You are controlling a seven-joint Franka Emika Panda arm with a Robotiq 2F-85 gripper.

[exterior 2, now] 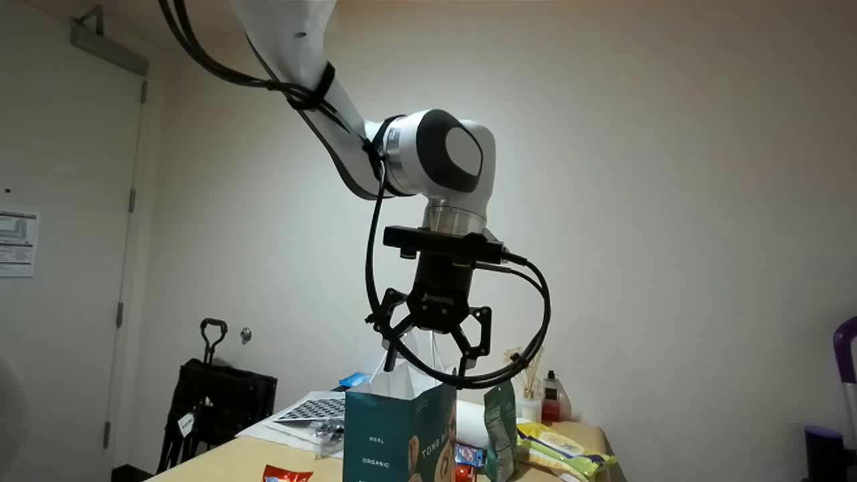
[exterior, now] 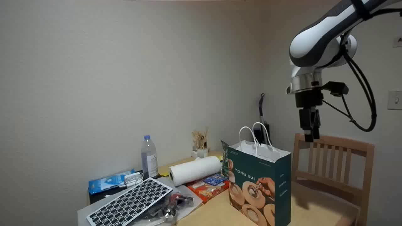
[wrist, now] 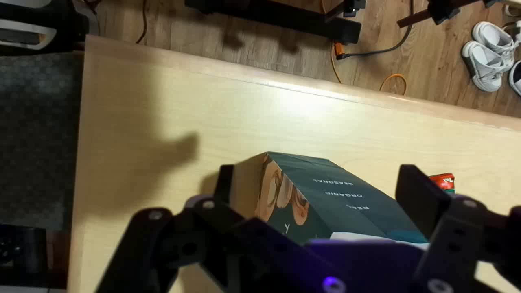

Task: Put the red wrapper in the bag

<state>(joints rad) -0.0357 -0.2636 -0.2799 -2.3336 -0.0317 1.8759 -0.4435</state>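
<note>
Teal paper bag (exterior: 256,182) upright, red wrapper (exterior 2: 286,475) outside it, tool (exterior 2: 426,367) wide agape, empty.

Bag (exterior: 258,175): green, bears brown-orange picture (exterior: 252,193); handles (exterior: 258,123) white. Red wrapper (exterior 2: 285,474): white-marked, seven o'clock in an exterior view.

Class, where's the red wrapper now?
The wrapper is on the table: left of the bag in an exterior view; right in the wrist view, partly behind the jaws.
</note>
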